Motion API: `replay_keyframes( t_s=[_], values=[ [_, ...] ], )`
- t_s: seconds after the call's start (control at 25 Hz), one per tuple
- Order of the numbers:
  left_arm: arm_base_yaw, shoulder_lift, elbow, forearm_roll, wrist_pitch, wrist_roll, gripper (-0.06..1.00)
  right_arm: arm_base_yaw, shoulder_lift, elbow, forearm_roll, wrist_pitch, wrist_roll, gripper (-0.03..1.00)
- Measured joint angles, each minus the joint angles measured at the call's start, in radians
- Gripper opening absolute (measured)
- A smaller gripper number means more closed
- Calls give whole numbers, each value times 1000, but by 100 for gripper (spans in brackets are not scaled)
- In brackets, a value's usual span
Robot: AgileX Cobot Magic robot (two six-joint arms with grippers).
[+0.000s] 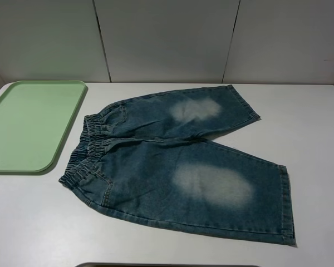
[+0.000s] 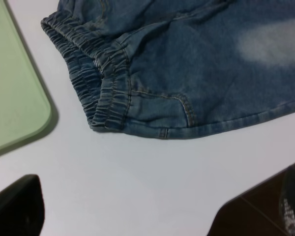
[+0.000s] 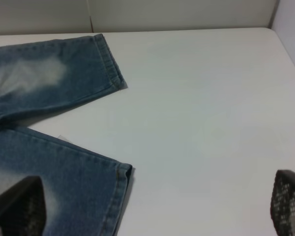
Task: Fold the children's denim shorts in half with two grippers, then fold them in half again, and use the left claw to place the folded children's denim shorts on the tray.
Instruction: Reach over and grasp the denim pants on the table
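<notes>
The children's denim shorts (image 1: 178,161) lie flat and unfolded on the white table, with the elastic waistband (image 1: 83,153) at the left and both legs pointing right. Each leg has a pale faded patch. The pale green tray (image 1: 28,125) lies at the back left, just left of the waistband. Neither arm shows in the exterior high view. My left gripper (image 2: 152,211) is open and empty, hovering near the waistband's front corner (image 2: 105,118); the tray's corner (image 2: 19,113) shows beside it. My right gripper (image 3: 152,206) is open and empty, above bare table by the leg hems (image 3: 120,172).
The white table (image 1: 312,139) has a grey panelled wall behind it. The table's front edge, with dark floor beyond it (image 2: 255,211), shows in the left wrist view. A dark rim (image 1: 167,265) shows at the bottom edge of the exterior high view.
</notes>
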Motion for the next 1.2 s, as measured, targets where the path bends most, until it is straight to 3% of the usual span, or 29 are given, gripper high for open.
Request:
replay_keyframes(
  t_s=[1.2],
  values=[
    [0,0,0,-4,0,0,95,58,0,0,0,0,0,69]
  ],
)
